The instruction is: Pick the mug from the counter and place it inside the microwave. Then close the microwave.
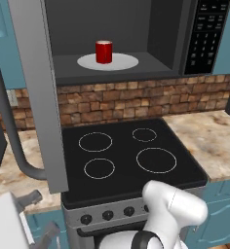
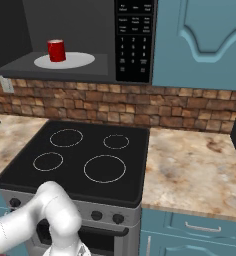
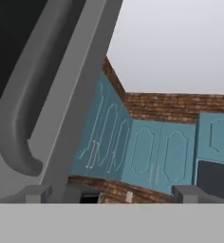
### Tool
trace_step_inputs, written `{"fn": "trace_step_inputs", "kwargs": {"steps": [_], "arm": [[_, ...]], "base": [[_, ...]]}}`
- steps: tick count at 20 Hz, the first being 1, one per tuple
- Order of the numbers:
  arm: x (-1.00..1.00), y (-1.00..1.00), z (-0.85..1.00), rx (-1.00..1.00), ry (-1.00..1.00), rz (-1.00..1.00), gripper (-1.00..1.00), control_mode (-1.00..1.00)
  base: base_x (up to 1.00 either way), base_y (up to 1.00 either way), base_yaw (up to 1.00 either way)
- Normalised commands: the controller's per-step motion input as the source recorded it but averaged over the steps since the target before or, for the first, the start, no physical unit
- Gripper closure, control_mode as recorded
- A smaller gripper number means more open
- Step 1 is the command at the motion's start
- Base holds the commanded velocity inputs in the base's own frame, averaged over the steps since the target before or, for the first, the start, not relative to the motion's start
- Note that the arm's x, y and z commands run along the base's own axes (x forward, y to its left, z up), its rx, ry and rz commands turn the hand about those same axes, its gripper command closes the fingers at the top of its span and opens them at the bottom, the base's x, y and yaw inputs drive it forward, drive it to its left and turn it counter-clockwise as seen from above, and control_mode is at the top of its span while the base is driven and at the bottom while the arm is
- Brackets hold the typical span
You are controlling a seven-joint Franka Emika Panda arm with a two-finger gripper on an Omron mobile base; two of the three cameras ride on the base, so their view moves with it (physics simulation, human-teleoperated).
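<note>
Brick backsplash [image 2: 140, 107] runs behind everything I see from the base cameras, with teal cabinets [image 2: 200, 45] above and the speckled countertop [image 2: 190, 165] on either side of a black stovetop [image 1: 131, 155]. Above the stove hangs the microwave [image 1: 161, 39], cavity exposed, its top cut off by the frame edge in both base views. Its door [image 1: 39, 97] stands swung out toward me, seen nearly edge-on in the left base view, so I cannot make out the window; the long grey handle [image 1: 9, 131] curves down its outer face. In the hand view the same door [image 3: 80, 95] and handle [image 3: 23, 118] loom close at the left, tilted, with more teal cabinets [image 3: 147, 152] and brick beyond.

My arm [image 1: 175, 209] rises at the bottom of the left base view, its lower part cropped; the elbow [image 2: 55, 215] shows in the right base view. The pincer [image 3: 111, 193] has its two tips set wide apart at the bottom of the hand view, nothing between them, the left tip just beside the door's lower edge; whether it touches I cannot tell.

The mug [image 1: 104, 52] stands upright inside the microwave on the white turntable [image 1: 124, 62], left of its centre.
</note>
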Motion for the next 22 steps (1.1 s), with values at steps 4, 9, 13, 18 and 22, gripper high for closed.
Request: {"fn": "trace_step_inputs", "kwargs": {"steps": [4,9,13,18,22], "arm": [[0.04,0.57,-0.15,-0.09,0.0,-0.1,-1.0,-1.0],[0.32,0.34,-0.32,-0.12,0.0,-0.18,-1.0,-1.0],[0.36,0.26,-0.29,-0.08,0.0,-0.19,-1.0,-1.0],[0.39,0.18,-0.25,-0.04,0.0,-0.14,-1.0,-1.0],[0.39,0.17,-0.14,-0.04,0.0,-0.13,-1.0,-1.0]], "base": [[0.0,0.0,0.0],[0.0,0.0,0.0],[0.0,0.0,0.0],[0.0,0.0,0.0],[0.0,0.0,0.0]]}}
